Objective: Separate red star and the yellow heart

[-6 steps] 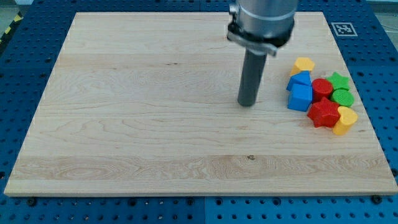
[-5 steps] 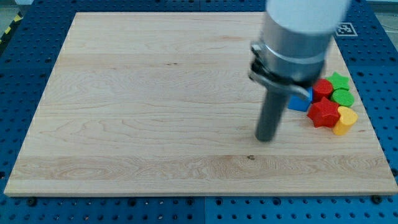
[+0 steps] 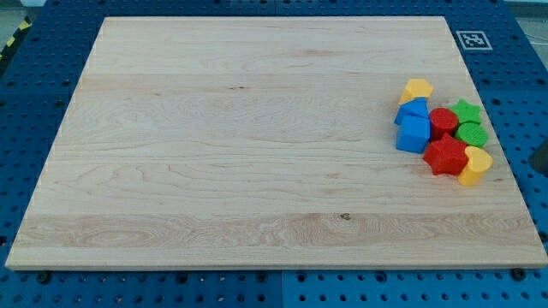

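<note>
The red star lies near the wooden board's right edge. The yellow heart touches its right side. Both sit at the bottom of a tight cluster of blocks. My tip shows only in part. It is the small dark shape at the view's right edge, off the board, just right of the yellow heart.
In the cluster above the star are a red round block, two blue blocks, a yellow block, a green star and a green round block. A marker tag sits at the board's top right corner.
The arm, which stood over the board left of the cluster and moved toward the view's bottom right, has left the board. The blocks have not moved.
</note>
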Action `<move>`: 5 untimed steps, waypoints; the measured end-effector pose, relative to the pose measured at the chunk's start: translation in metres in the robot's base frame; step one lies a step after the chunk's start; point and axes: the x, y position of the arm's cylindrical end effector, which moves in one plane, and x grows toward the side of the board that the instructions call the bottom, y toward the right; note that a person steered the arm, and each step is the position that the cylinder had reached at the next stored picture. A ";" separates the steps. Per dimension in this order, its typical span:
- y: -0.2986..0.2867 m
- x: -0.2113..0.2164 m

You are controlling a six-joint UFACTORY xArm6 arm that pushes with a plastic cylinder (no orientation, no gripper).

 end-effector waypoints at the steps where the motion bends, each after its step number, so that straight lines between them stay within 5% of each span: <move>1: -0.017 -0.018; 3: -0.116 -0.008; 5: -0.143 0.019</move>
